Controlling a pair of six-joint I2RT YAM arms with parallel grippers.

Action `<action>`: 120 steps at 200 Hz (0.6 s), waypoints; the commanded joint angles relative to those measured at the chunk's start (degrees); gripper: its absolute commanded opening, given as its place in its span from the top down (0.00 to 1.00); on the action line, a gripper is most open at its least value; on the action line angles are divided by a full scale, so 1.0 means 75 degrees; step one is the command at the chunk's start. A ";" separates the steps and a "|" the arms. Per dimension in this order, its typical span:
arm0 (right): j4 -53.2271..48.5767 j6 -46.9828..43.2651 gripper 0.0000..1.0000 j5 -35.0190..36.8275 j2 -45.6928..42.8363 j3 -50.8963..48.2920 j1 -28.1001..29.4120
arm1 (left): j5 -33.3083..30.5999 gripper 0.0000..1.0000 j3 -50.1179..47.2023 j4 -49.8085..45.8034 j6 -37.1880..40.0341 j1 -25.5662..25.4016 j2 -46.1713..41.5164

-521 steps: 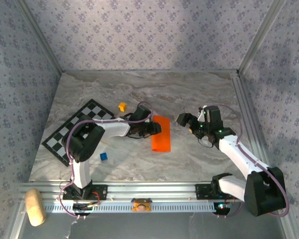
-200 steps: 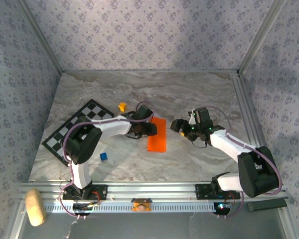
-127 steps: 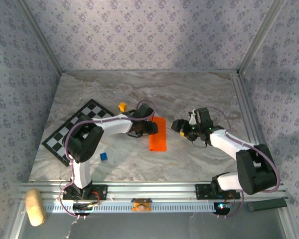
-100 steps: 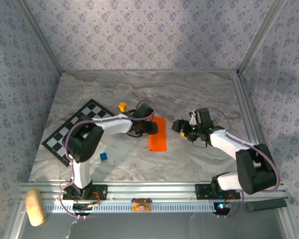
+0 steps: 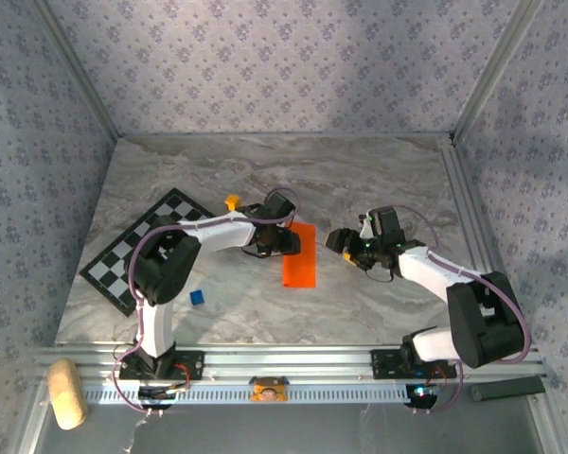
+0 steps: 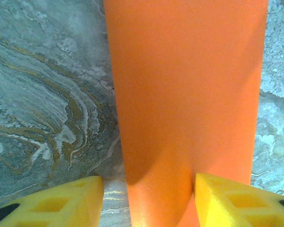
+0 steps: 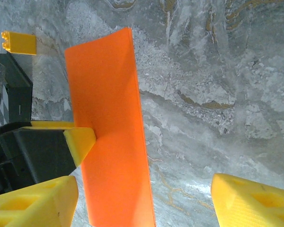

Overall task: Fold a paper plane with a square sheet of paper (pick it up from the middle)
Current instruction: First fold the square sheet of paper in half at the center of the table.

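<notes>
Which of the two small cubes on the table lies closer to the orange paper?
The yellow cube, left of the orange paper's far end; the blue cube lies farther off, toward the near edge.

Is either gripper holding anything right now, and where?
Nothing is clamped. The left gripper stands open at the long edge of the orange paper, one finger touching it; the right gripper is open, apart.

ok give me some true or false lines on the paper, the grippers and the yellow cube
1. The orange paper shows as a narrow rectangle, not a pointed dart. True.
2. The right gripper is shut on the paper. False: its jaws stand wide apart, beside the paper.
3. The left gripper is at the paper's edge. True.
4. The yellow cube sits on the checkered board. False: it sits on the marble table, off the board.
</notes>
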 commanded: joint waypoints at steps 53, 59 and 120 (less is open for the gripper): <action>0.0106 0.0093 0.24 -0.0067 0.0054 -0.0147 -0.0013 | -0.0042 0.47 0.0323 -0.0403 0.0511 -0.0019 0.0456; 0.0087 0.0090 0.24 -0.0072 0.0056 -0.0142 -0.0010 | -0.0072 0.47 0.0349 -0.0452 0.0536 -0.0012 0.0476; 0.0071 0.0090 0.24 -0.0063 0.0048 -0.0132 -0.0007 | -0.0125 0.47 0.0410 -0.0411 0.0322 0.0006 0.0623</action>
